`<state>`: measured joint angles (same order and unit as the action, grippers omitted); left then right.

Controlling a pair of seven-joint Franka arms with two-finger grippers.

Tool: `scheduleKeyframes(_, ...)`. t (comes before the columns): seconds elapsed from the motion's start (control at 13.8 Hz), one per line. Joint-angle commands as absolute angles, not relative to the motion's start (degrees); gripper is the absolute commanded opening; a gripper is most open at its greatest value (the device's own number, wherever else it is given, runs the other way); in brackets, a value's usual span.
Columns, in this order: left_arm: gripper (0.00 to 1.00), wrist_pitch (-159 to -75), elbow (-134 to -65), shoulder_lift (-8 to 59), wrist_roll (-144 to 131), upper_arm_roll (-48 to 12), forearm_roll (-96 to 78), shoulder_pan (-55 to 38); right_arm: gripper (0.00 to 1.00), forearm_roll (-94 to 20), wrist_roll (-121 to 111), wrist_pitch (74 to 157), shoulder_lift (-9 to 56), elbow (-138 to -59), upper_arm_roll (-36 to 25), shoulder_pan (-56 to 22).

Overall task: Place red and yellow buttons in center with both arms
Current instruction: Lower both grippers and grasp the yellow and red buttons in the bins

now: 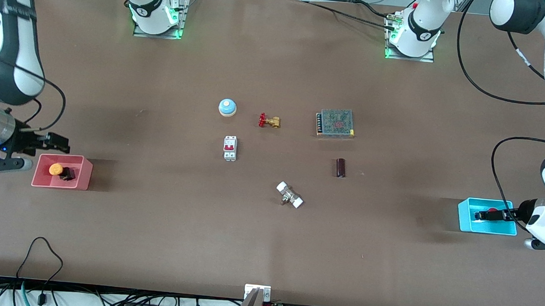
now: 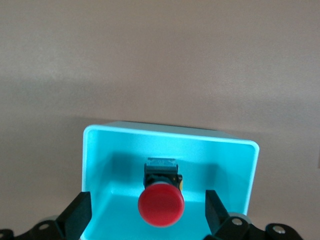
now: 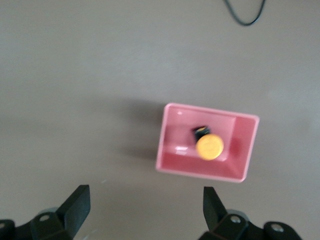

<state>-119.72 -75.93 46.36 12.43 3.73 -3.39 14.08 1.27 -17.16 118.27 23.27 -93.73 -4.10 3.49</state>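
I see the round red-capped push button [image 2: 161, 204] sitting in the small cyan plastic bin [image 2: 100, 155] at three o'clock on the brown tabletop [image 1: 266, 239]. My left gripper [image 2: 147, 215] hangs spread wide over it, ready to descend. At nine o'clock, the orange-yellow capped button [image 3: 208, 146] lies in the pink plastic bin [image 3: 200, 172]; my right gripper [image 3: 145, 212], fingers apart and empty, hovers just beside that bin over bare table.

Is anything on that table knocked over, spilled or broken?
Nothing looks spilled or broken. The orange-yellow-capped push button stands upright in the pink plastic bin. The red-capped push button sits in the blue plastic bin, between the left gripper's open fingers.
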Motion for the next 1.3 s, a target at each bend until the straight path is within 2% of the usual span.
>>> scheduleKeyframes(0.0,1.0,-120.1,-74.1,47.7,15.1,3.3,-4.7,14.7,1.0,4.0,-18.4,124.4,25.2,-94.6,-3.8,4.9)
scheduleKeyframes(0.29,1.0,-120.1,-74.5,49.5,15.3,3.3,-5.1,14.3,1.0,4.1,-21.3,137.8,27.3,-101.2,-3.8,7.7)
scheduleKeyframes(0.72,1.0,-120.1,-74.6,50.1,20.3,3.4,-4.6,14.3,1.0,4.0,-21.4,139.2,29.6,-101.5,-3.8,7.9)
scheduleKeyframes(0.8,0.97,-120.1,-74.6,50.1,20.4,3.4,-4.6,14.5,1.0,4.0,-21.4,139.4,30.1,-101.7,-3.8,7.9)
scheduleKeyframes(0.87,0.89,-120.1,-74.6,50.1,21.0,3.4,-4.5,14.4,1.0,4.0,-21.4,139.9,30.6,-102.0,-3.7,8.3)
scheduleKeyframes(0.94,0.73,-120.1,-74.7,50.1,22.3,3.4,-4.6,14.3,1.0,4.0,-21.4,140.4,30.7,-102.3,-3.7,8.6)
scheduleKeyframes(1.09,0.55,-120.1,-74.6,50.0,22.6,3.4,-4.7,14.3,1.0,4.0,-21.4,141.2,31.1,-102.6,-3.7,8.9)
scheduleKeyframes(1.23,0.44,-120.1,-74.6,50.0,22.0,3.4,-5.0,14.3,1.0,4.0,-21.4,141.2,31.5,-102.6,-3.4,9.6)
